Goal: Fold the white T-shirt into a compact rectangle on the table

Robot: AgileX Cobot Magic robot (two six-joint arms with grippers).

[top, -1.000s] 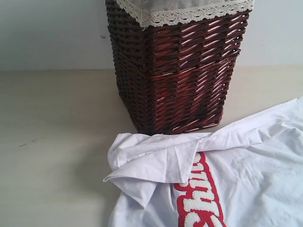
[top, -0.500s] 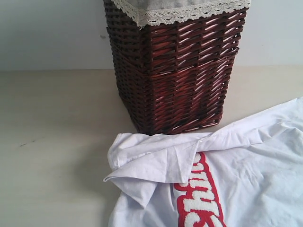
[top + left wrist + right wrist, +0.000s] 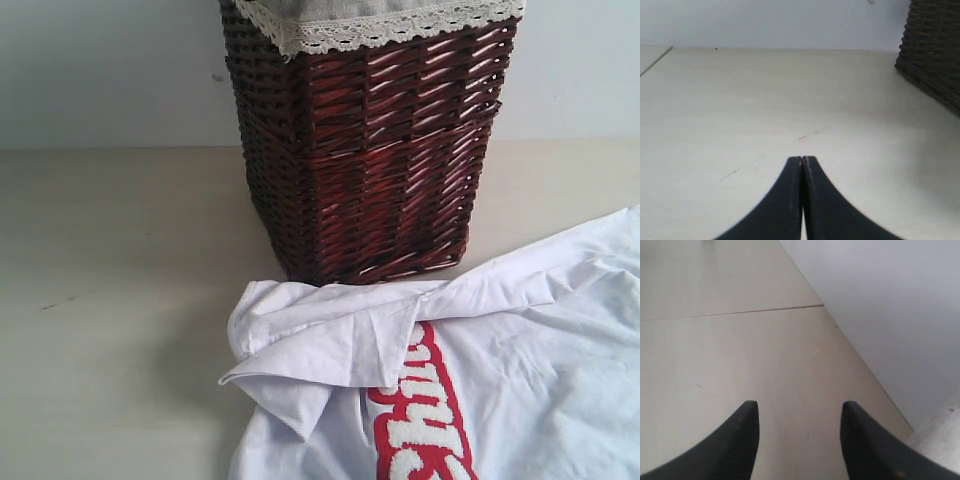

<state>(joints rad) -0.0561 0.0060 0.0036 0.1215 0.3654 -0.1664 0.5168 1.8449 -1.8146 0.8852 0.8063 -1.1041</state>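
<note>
Pale beige desk (image 3: pixel 110 330) carries the white T-shirt (image 3: pixel 520 350) rumpled at the exterior view's lower right, just before the wicker basket (image 3: pixel 370 170), seemingly unfolded since neither claw grips it: left claw (image 3: pixel 802 161) pinched together empty, right claw (image 3: pixel 799 412) spread over bare wood.

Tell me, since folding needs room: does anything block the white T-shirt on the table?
The dark wicker basket stands directly behind the white T-shirt, its base apparently touching the shirt's bunched edge. The table beside them shows nothing else.
</note>
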